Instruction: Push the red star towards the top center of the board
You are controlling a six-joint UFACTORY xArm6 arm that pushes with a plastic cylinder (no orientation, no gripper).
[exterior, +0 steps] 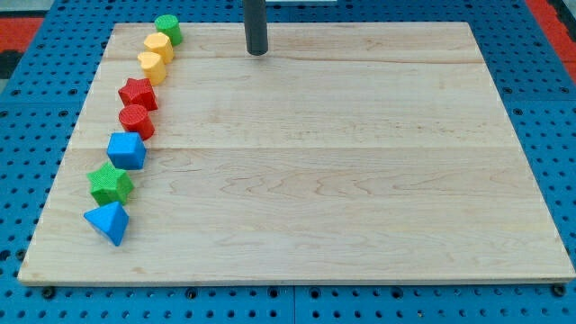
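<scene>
The red star (138,93) lies near the left edge of the wooden board (342,180), in the upper part of a curved line of blocks. My tip (258,51) is at the view's top centre, well to the right of the star and a little above it, touching no block. Above the star lie two yellow blocks (153,65) (159,45) and a green cylinder (168,28). Just below the star lies a red cylinder (137,121).
Further down the line are a blue cube-like block (126,150), a green star (110,184) and a blue pyramid-like block (108,221). The board rests on a blue pegboard table (27,135).
</scene>
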